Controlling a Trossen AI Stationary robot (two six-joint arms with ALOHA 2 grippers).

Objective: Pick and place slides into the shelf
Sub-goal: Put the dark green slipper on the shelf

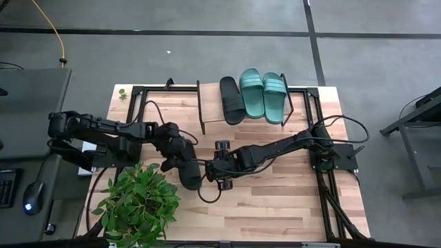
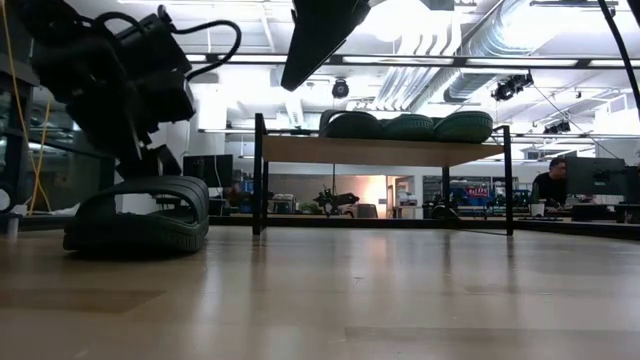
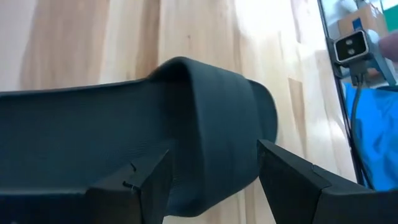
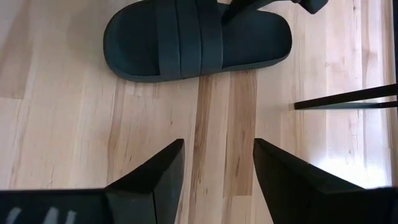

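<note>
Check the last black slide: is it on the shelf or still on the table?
Still on the table. The black slide lies flat on the tabletop beside the left tool, while three slides sit on the shelf.

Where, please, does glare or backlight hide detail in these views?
Low view: bright ceiling lights leave the black slide and left pincer as near-silhouettes, and the slides on the shelf look dark. Left wrist view: window light washes out the tabletop. Right wrist view: a glare patch beside the right pincer.
</note>
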